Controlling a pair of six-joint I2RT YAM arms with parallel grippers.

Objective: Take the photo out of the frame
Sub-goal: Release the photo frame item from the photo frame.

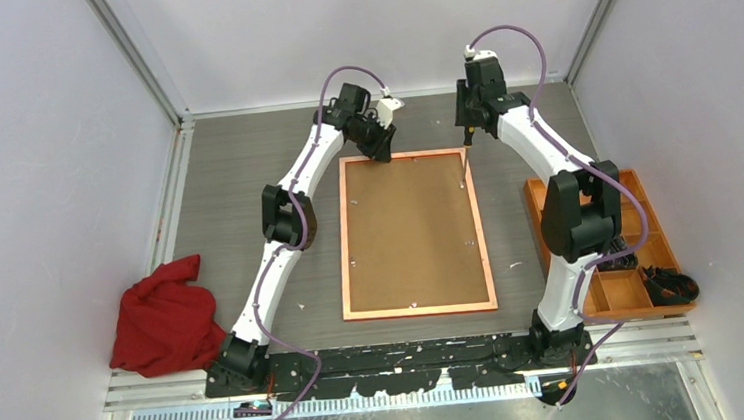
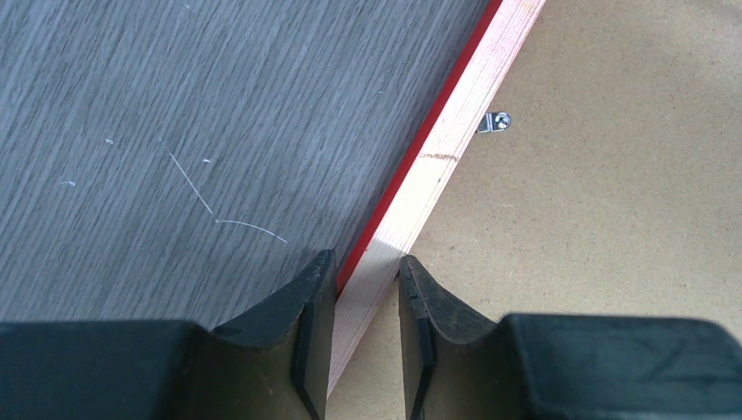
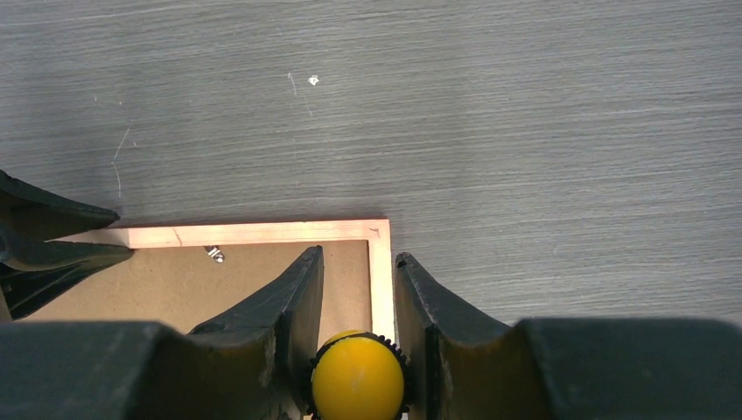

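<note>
two pincers work at the top end of the frame [image 1: 343,237], which lies face down on the grey counter [image 1: 244,170] in the middle of the top view. the left pincer [image 2: 367,262] is clenched on the frame's top rail near the upper left corner, with one finger on the red outer side and one on the pale wood side. the right pincer [image 3: 359,262] is grasping a tool [image 3: 358,376] with a round yellow top, near the upper right corner. the photo cannot be seen; it is likely under the brown board [image 1: 415,232].

to do this step well, i think the left pincer should hold the rail steady while the tool tip goes to a small metal tab [image 2: 497,121] and turns it off the board. push gently, or the tip may slip and scratch.

the board looks flat and dull, like thick card. the rail is thin, straight wood. the tabs are tiny, shiny and hard. the counter has fine grey lines.
</note>
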